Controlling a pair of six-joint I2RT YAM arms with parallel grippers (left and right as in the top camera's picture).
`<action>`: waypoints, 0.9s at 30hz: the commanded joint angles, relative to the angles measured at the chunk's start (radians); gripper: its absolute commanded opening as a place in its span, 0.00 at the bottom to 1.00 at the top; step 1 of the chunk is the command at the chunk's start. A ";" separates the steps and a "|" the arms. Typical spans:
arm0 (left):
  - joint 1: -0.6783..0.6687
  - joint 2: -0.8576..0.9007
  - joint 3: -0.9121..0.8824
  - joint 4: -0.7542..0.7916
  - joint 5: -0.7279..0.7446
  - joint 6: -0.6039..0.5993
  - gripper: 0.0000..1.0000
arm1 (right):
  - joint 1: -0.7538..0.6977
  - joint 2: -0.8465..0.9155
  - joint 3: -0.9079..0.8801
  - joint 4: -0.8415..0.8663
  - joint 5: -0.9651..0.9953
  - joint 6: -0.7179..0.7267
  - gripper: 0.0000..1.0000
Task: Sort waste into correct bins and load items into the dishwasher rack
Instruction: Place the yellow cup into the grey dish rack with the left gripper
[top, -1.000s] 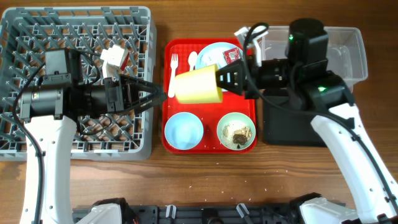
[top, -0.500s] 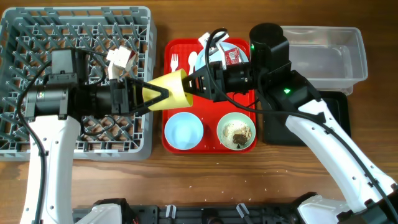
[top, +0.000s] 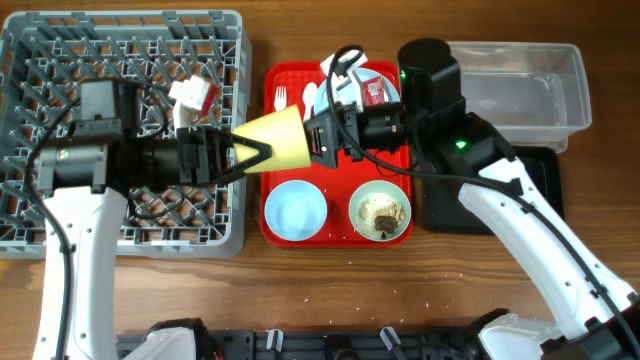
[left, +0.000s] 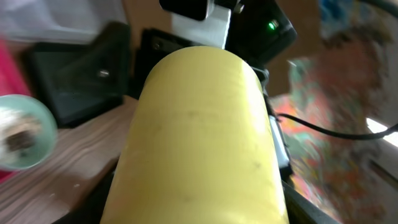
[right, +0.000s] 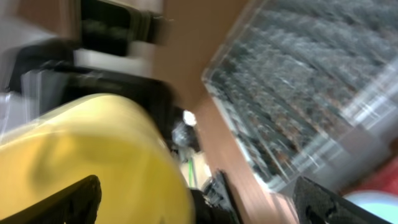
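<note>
The small yellow cup (top: 275, 143) lies on its side in the air between the rack and the red tray. My left gripper (top: 255, 155) is closing on its narrow end, and the cup (left: 199, 137) fills the left wrist view. At the cup's wide end my right gripper (top: 322, 135) stands open, its fingers spread wide on either side of the cup (right: 93, 162). The grey dishwasher rack (top: 30, 60) sits at the left. On the tray are a pale blue bowl (top: 295, 212), a bowl with food scraps (top: 381, 212), a white fork (top: 283, 97), a spoon (top: 309, 97) and a red wrapper (top: 377, 92).
The red serving tray (top: 275, 80) lies in the middle of the wooden table. A clear tub (top: 530, 85) stands at the back right, with the black tray (top: 540, 190) in front of it under my right arm. The right arm reaches over the tray's back half.
The right gripper carried the cup left to the left gripper and has now opened. The left fingers have closed in on the cup.
</note>
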 joint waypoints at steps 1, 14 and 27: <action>0.086 -0.068 0.006 -0.054 -0.269 -0.042 0.61 | -0.016 0.012 0.003 -0.171 0.293 -0.090 1.00; 0.246 -0.159 -0.201 -0.097 -1.338 -0.379 0.53 | -0.016 0.012 0.003 -0.496 0.438 -0.162 1.00; -0.057 -0.082 -0.342 0.099 -1.408 -0.457 0.61 | -0.016 0.012 0.003 -0.508 0.438 -0.162 1.00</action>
